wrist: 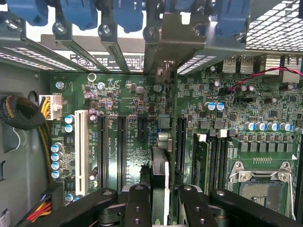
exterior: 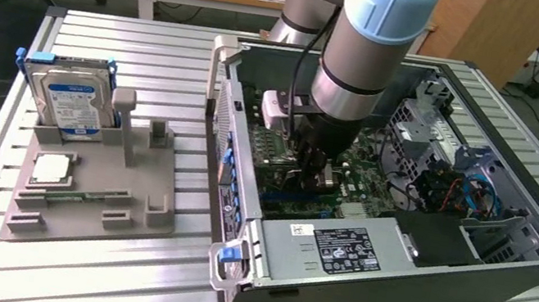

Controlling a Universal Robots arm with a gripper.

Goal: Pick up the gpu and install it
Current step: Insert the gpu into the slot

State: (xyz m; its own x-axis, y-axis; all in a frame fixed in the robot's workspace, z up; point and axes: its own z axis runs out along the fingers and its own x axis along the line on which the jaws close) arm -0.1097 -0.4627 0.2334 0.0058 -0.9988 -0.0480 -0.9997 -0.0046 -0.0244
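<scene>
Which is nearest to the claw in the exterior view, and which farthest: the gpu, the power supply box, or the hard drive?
1. The gpu: held edge-on in the claw, over the motherboard inside the case.
2. The power supply box: at the case's near end, just below the claw in the picture.
3. The hard drive: upright in the grey holder, far toward the exterior view's left.

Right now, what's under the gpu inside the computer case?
The gpu, edge-on in the end effector, sits over the green motherboard with its black expansion slots. Whatever lies directly beneath the card is covered by the card and fingers.
</scene>
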